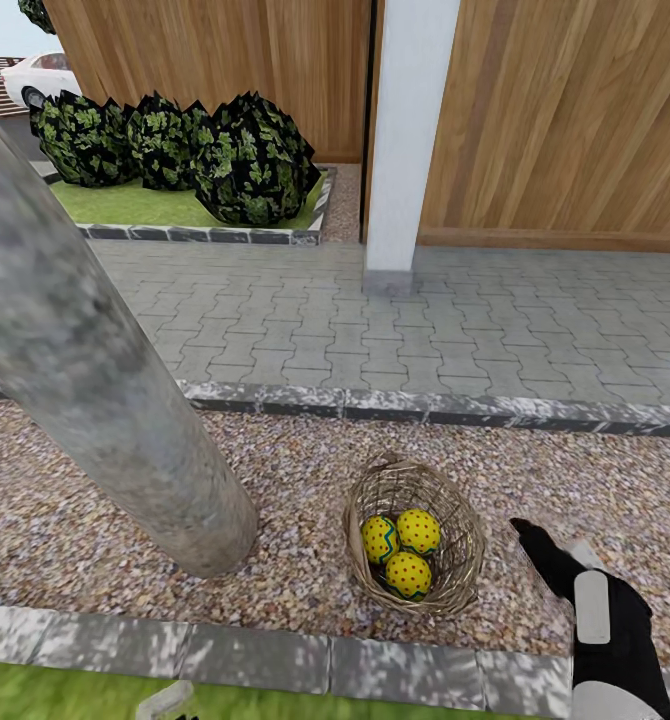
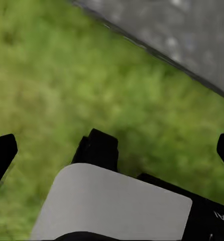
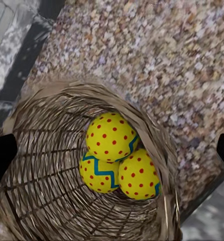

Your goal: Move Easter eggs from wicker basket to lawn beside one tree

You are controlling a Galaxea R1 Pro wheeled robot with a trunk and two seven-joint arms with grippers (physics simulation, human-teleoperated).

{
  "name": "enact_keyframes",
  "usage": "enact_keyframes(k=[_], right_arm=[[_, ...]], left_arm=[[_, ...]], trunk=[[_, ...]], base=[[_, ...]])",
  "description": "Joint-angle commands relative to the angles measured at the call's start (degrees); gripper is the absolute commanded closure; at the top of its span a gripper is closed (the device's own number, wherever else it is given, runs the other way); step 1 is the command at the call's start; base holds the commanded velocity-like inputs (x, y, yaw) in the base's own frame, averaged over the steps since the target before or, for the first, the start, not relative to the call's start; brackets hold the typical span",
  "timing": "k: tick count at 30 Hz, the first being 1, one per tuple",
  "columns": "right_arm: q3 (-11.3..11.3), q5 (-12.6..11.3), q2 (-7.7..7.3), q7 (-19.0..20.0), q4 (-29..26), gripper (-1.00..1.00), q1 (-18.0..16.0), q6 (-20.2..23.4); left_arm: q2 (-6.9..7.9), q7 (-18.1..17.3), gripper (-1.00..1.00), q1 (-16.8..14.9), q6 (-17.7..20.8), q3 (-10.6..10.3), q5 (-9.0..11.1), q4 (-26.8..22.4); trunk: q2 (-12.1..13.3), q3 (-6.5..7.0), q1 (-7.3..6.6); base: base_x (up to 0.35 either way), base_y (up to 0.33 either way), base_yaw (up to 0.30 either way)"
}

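Observation:
The wicker basket [image 1: 457, 588] rests on the pebble gravel strip, not on grass, and holds three Easter eggs [image 1: 379, 537] [image 1: 418, 530] [image 1: 408, 574]. In the right wrist view the eggs [image 3: 111, 136] [image 3: 99, 173] [image 3: 139, 174] lie close together low in the basket [image 3: 41, 175]. My right gripper [image 1: 540, 550] hovers just right of the basket, and its fingertips are wide apart, so it [image 3: 112, 153] is open and empty. My left gripper [image 2: 112, 150] is open over the lawn [image 2: 67, 75]. A thick grey tree [image 1: 95, 380] trunk rises from the gravel left of the basket.
A grey stone kerb [image 1: 275, 660] separates the gravel from the lawn [image 1: 75, 695] at the near edge. Beyond the gravel lie a second kerb, grey paving [image 1: 425, 320], a white post [image 1: 400, 140], a wooden fence [image 1: 575, 110] and dark shrubs [image 1: 245, 160].

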Motion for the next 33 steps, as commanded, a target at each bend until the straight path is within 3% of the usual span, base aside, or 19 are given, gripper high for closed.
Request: enact_keyframes(k=[1, 11, 17, 18, 20, 24, 25, 26, 27, 33], right_arm=[[0.17, -0.73, -0.28, -0.27, -0.41, -1.0, -0.07, 0.24], [3.37, 1.57, -3.05, -3.04, -0.76, -1.0, -0.46, 0.79], [5.3, 3.44, -3.17, -4.96, -0.07, -1.0, -1.41, 1.55], [42.22, 6.3, -3.17, -14.74, 0.05, -1.0, -1.86, 4.03], [44.1, 6.68, -3.16, -14.94, 0.4, -1.0, -3.11, 8.5], [45.8, 6.85, -3.04, -14.81, 2.02, -1.0, -6.04, 14.4], [46.5, 6.86, -3.03, -14.75, 3.16, -1.0, -7.0, 15.1], [48.96, 6.88, -3.01, -14.52, 7.5, -1.0, -9.88, 15.89], [49.92, 6.89, -3.0, -14.26, 9.67, -1.0, -11.18, 16.02], [51.7, 7.04, -3.02, -9.72, 17.65, -1.0, -16.61, 16.0]], left_arm=[[0.34, 0.2, -1.0, -0.34, 0.64, 0.24, 0.74, -0.41], [3.58, -1.59, -1.0, -2.78, 3.85, 3.57, 2.34, -3.68], [5.53, -3.51, -1.0, -2.81, 5.77, 5.56, 2.93, -5.61], [19.4, -10.11, -1.0, -2.83, 49.75, 19.97, 3.05, -43.99], [19.74, -10.16, -1.0, -2.92, 50.15, 20.29, 3.36, -44.15], [20.48, -10.18, -1.0, -3.03, 50.43, 20.65, 3.46, -44.23], [21.02, -10.19, -1.0, -3.02, 50.46, 20.89, 3.52, -44.21], [22.28, -10.19, -1.0, -2.99, 50.53, 22.34, 3.61, -44.16], [22.55, -10.19, -1.0, -3.01, 50.56, 23.11, 3.63, -44.17], [23.14, -10.19, -1.0, -3.31, 50.56, 25.55, 3.6, -44.16]], trunk=[[-0.02, -0.04, 0.0], [-0.02, -0.04, 0.0], [-0.02, -0.04, 0.0], [-0.02, -0.04, 0.0], [-0.02, -0.04, 0.0], [-0.02, -0.04, 0.0], [-0.02, -0.04, 0.0], [-0.02, -0.04, 0.0], [-0.02, -0.04, 0.0], [-0.02, -0.04, 0.0]], base=[[0.0, 0.0, 0.0], [0.0, 0.0, 0.0], [0.0, 0.0, 0.0], [0.0, 0.0, 0.0], [0.0, 0.0, 0.0], [0.0, 0.0, 0.0], [0.0, 0.0, 0.0], [0.0, 0.0, 0.0], [0.0, 0.0, 0.0], [0.0, 0.0, 0.0]])
